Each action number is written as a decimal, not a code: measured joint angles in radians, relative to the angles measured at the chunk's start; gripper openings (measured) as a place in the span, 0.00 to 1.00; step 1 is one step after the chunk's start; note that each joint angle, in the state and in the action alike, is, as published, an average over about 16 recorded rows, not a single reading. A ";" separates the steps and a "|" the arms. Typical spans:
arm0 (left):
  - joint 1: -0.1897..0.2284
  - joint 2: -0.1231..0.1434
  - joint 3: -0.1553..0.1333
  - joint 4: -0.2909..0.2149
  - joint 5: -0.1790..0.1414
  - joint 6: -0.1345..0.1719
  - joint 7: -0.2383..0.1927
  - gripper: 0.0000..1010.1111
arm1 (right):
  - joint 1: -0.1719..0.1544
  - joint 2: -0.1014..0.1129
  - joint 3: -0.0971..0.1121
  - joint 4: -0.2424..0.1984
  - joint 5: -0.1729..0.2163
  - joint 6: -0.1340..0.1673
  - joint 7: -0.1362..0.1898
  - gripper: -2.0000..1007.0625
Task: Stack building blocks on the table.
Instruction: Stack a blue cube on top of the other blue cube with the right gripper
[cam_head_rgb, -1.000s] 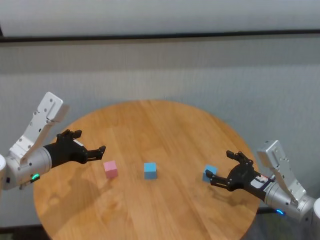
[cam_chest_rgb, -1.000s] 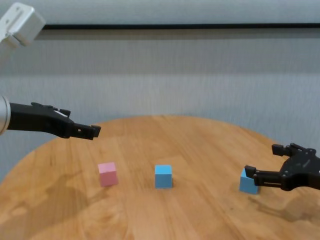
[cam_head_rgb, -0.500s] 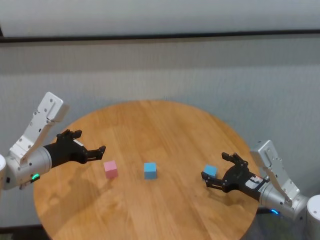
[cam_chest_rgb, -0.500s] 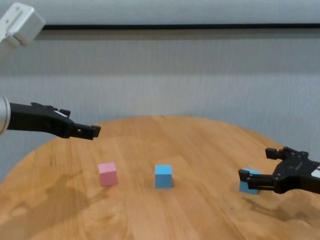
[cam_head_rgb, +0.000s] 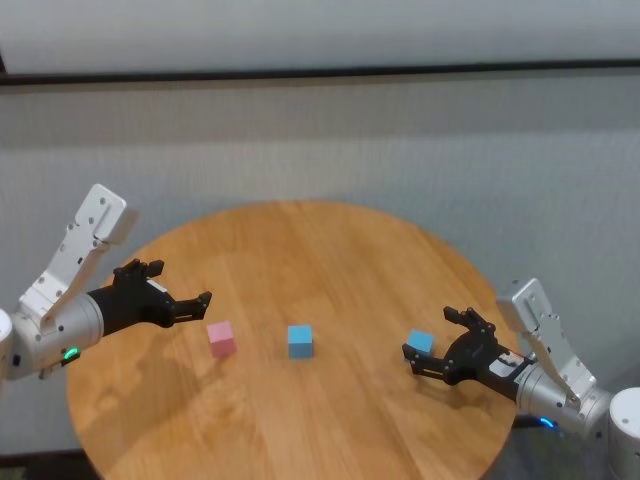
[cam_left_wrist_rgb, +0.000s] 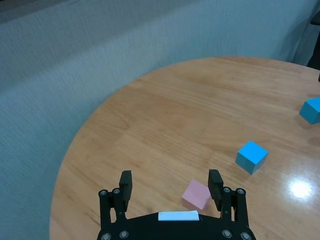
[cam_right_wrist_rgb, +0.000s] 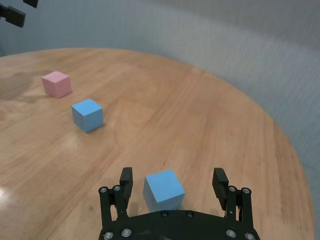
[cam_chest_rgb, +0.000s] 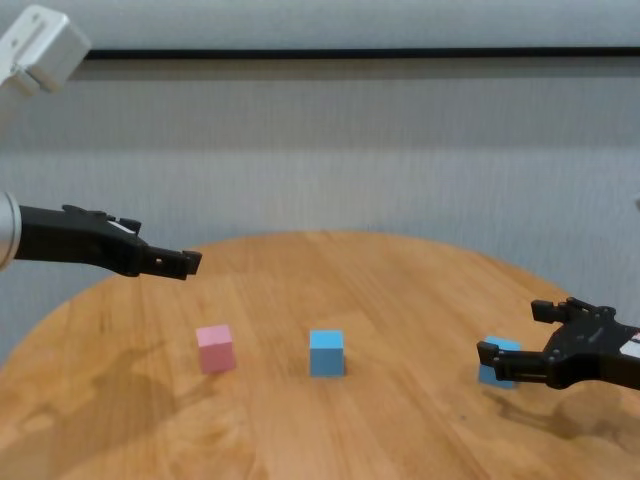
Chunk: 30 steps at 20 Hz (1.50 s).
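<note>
Nothing was stacked yet: all three small matte cubes lay apart, each flat on the round light-brown wood-plank tabletop (cam_head_rgb: 330, 250). Taking the middle light blue cube (cam_head_rgb: 300, 341) as the landmark, the pink cube (cam_head_rgb: 221, 338) sat well apart on its left, and the second light blue cube (cam_head_rgb: 420, 342) well apart on its right, near the tabletop's right edge.

The right claw (cam_head_rgb: 428, 350) was low at that second blue cube, fingers spread wide with the cube between them but not gripped. The left claw (cam_head_rgb: 190, 306), also wide and empty, hovered just beyond the pink cube, on the side away from the landmark.

By my judgement, the first grasp, both lifts and both placements all remained to be done.
</note>
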 joint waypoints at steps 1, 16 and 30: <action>0.000 0.000 0.000 0.000 0.000 0.000 0.000 0.99 | 0.001 -0.002 0.002 0.002 -0.001 0.003 0.000 1.00; 0.000 0.000 0.000 0.000 0.000 0.000 0.000 0.99 | 0.020 -0.030 0.021 0.036 -0.023 0.066 0.017 1.00; 0.000 0.000 0.000 0.000 0.000 0.000 0.000 0.99 | 0.039 -0.059 0.039 0.065 -0.047 0.109 0.022 1.00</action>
